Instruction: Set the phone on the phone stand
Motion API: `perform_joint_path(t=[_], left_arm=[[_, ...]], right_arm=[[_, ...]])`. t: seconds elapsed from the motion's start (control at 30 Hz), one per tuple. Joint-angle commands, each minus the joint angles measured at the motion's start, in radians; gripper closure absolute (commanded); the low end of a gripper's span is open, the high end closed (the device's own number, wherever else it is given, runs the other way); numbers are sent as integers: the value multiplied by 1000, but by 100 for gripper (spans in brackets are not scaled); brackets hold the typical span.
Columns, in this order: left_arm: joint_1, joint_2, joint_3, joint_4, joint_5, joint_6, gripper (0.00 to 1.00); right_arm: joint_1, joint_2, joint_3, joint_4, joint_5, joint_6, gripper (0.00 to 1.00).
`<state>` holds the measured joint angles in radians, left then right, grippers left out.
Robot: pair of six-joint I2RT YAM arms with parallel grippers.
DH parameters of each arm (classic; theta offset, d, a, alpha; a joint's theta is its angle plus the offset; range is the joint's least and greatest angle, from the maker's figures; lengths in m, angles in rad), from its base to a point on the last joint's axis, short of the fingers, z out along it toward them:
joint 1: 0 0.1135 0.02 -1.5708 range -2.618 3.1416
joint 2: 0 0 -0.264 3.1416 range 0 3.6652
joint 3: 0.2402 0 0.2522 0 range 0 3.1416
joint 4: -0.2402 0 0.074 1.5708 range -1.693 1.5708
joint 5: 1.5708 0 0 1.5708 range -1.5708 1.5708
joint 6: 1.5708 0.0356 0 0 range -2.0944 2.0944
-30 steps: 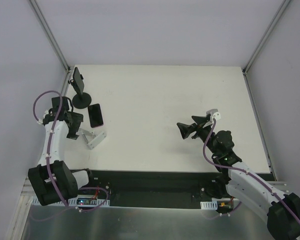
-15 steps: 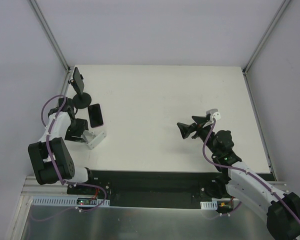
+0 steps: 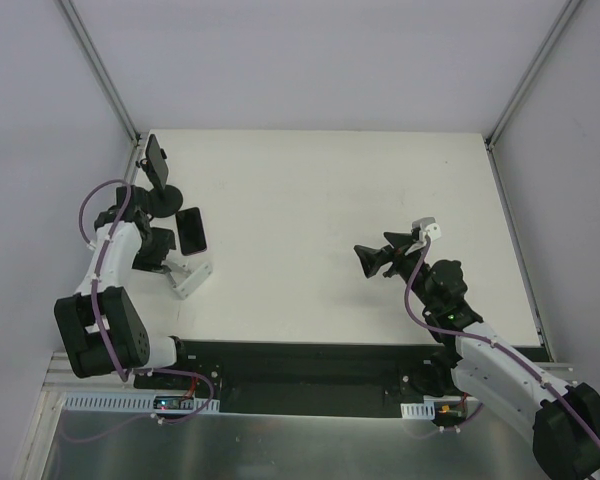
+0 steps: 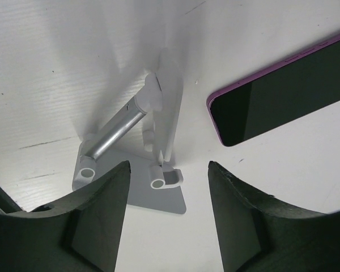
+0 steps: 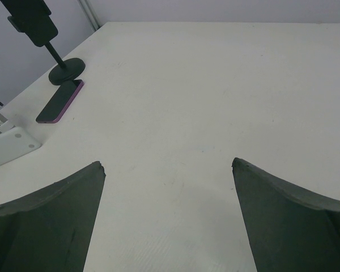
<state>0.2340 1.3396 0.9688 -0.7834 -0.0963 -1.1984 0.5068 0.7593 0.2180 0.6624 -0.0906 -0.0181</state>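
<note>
Left pincer [image 4: 168,168] hangs open over the white stand [image 4: 164,107], we see, phone [image 4: 283,90] flat just beside; right pincer [image 5: 167,164] gapes wide.

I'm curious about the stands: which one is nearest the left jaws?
The white stand, just in front of the left jaws; the black stand on its round base is farther back.

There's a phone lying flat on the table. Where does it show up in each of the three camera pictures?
Top external: the phone is at the left, just above the white folding stand.
Left wrist: the phone is at the upper right, cut off by the edge.
Right wrist: the phone is at the far left, upper half.
Shared landmark: the white folding stand beside it.
</note>
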Motion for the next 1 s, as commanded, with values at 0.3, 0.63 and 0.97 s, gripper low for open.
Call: perform_joint_path(t=[0.3,0.63,0.97], left_arm=[[-13,133,-28,-16,-71,-75,71],[-143,-65,-36,27,-178,-14,100],[-378,-312,-247,861,261,394,100]], right_arm=[[-8,-9,14,54,-1,7,3],[-10,-3,17,52,-6,10,3],[-11,11,18,54,-5,12,3]])
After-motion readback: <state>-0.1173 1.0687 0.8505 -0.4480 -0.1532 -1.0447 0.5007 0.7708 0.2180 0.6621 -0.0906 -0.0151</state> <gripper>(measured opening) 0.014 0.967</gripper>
